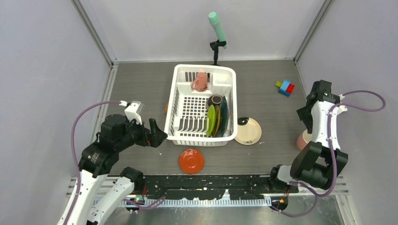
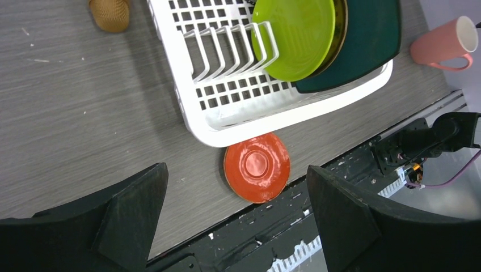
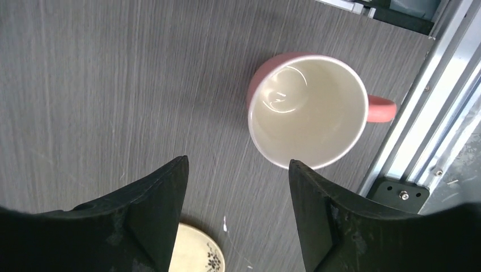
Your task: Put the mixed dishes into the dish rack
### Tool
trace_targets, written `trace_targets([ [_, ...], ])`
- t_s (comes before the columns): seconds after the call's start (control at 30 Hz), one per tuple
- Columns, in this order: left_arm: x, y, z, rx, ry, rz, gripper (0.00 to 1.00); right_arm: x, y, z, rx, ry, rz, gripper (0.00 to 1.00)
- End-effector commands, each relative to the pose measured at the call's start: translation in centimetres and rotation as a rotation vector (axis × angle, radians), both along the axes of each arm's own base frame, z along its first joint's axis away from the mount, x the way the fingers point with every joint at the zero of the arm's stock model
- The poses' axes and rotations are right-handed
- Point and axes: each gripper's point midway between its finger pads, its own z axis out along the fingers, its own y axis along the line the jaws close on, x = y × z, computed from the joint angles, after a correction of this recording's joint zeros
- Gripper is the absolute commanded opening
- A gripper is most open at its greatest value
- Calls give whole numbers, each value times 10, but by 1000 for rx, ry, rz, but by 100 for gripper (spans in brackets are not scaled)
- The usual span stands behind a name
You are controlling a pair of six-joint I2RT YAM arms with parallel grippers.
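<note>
The white dish rack (image 1: 183, 136) stands mid-table. It holds a pink mug (image 1: 201, 82), a small brown bowl (image 1: 216, 100), a yellow-green plate (image 1: 211, 120) and a dark teal plate (image 1: 224, 116), both plates on edge. A red-orange dish (image 1: 191, 161) lies flat in front of the rack, and a cream plate (image 1: 248, 131) lies at its right corner. My left gripper (image 2: 238, 221) is open above the table, just left of the rack's front left corner. My right gripper (image 3: 238, 187) is open and points down over a second pink mug (image 3: 306, 110), with its fingers closing on the rim.
Coloured toy blocks (image 1: 285, 87) sit at the back right. A mint-green cylinder on a black stand (image 1: 217, 28) rises behind the rack. A small golden-brown object (image 2: 110, 12) lies left of the rack. The mug stands close to the metal rail (image 3: 420, 113) at the right wall.
</note>
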Motion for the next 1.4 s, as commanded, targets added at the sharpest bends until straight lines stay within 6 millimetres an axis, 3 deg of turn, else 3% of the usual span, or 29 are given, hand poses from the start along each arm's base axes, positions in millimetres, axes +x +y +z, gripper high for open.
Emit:
trace_targets([
  [0.0,5,-9,14,-39,-81,-47,95,2,-18,-19,-54,28,-44,71],
  [0.13,3,-14,7,-45,-32,-70,95,3,-19,-49,-24,73,-49,68],
  [0.2,3,-16,8,-52,-24,-73,95,3,-18,-58,-12,81,-51,58],
  [0.27,3,-16,10,-57,-29,-73,95,2,-17,-59,-6,74,-52,40],
  [0.3,3,-16,12,-58,-35,-71,95,2,-16,-58,-6,70,-52,16],
  [0.37,4,-15,15,-62,-46,-68,95,0,-16,-48,-23,46,-60,2],
  [0.57,2,-26,19,-106,-17,-104,95,-1,-14,22,-86,-108,-39,0],
  [0.73,2,-42,22,-183,21,-151,95,14,14,81,-31,-342,68,0],
  [0.8,3,-49,25,-231,32,-161,95,30,37,107,31,-484,181,0],
  [0.83,2,-54,28,-265,39,-181,95,38,60,122,109,-575,266,0],
  [0.93,2,-71,40,-387,70,-217,95,59,102,172,248,-813,433,0],
  [0.97,4,-76,45,-427,73,-229,95,61,125,189,339,-885,523,0],
  [1.03,6,-86,57,-500,77,-261,97,66,151,228,447,-1030,645,0],
  [1.13,10,-97,79,-566,33,-332,99,58,171,269,529,-1128,710,0],
  [1.27,28,-103,104,-609,-54,-331,100,50,194,299,671,-1186,748,0],
  [1.37,49,-112,122,-668,-109,-314,100,56,213,317,809,-1257,803,0],
])
